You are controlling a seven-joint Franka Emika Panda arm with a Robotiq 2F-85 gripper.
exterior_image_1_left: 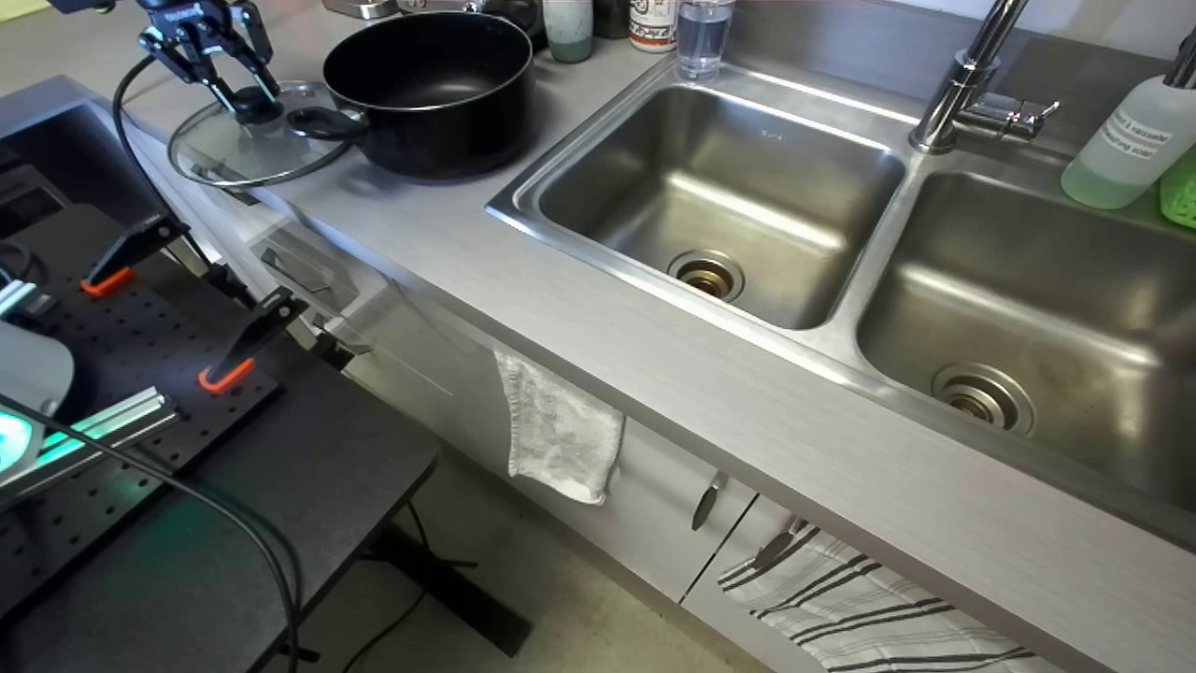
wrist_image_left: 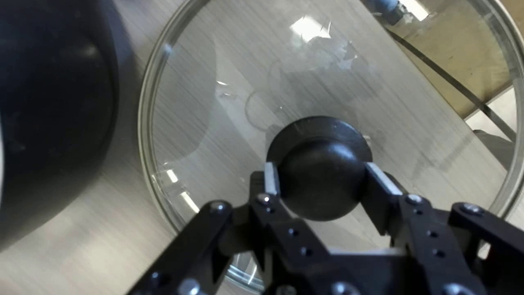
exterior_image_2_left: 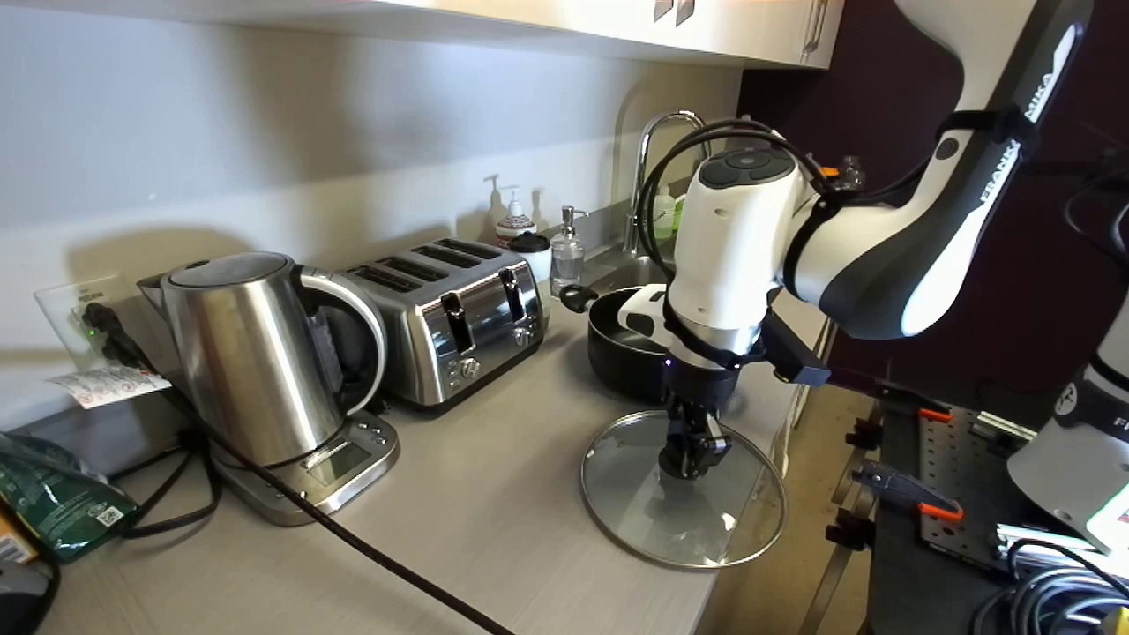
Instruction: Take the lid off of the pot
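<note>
- Our gripper [exterior_image_1_left: 249,96] is clamped on the black knob [wrist_image_left: 321,184] of the lid [exterior_image_2_left: 635,503], with a finger pad [wrist_image_left: 271,179] against either side; we take the knob to be the sensible hold, since smooth glass offers little to pinch.
- The lid is off the pot [exterior_image_1_left: 448,140] and just beside it, leaving the pot uncovered; the task looks all but finished to us, with letting go probably what remains.
- Part of the lid juts past the counter [exterior_image_1_left: 420,229], perhaps to keep clear of the toaster [exterior_image_2_left: 441,326] and kettle [exterior_image_2_left: 242,353]. The knob lies over the counter, so we expect it to balance, though nudging it inward before release seems safer.
- We cannot tell whether the metal rim [wrist_image_left: 146,110] touches the counter or hangs slightly above it.
- The lid looks round and clear, with bright glints; through it we see counter grain and apparently floor [exterior_image_1_left: 579,608].
</note>
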